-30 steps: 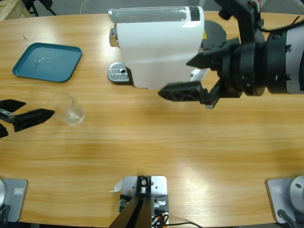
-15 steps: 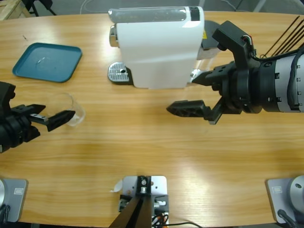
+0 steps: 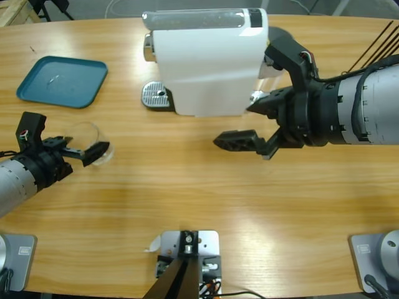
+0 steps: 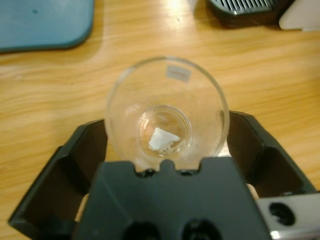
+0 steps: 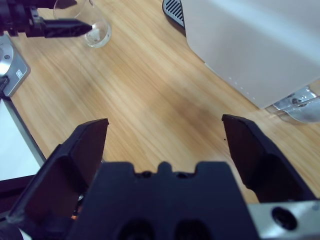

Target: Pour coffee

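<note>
The wooden tabletop (image 3: 206, 205) carries a big white coffee machine (image 3: 209, 62), and everything else is placed around this machine. Its metal drip grate (image 3: 156, 95) sticks out at its left foot, and a teal tray (image 3: 61, 81) lies well to the left of the machine. The right gripper (image 3: 249, 121) hangs just in front of the machine's right end with its jaws wide open and nothing between them. The right wrist view shows a clear glass vessel (image 5: 300, 107) behind the machine's corner; whether coffee is inside, I cannot tell. Far left of the machine, the left gripper (image 3: 87, 151) has open jaws on both sides of a clear glass cup (image 4: 167, 112), which the left wrist view shows without liquid.
</note>
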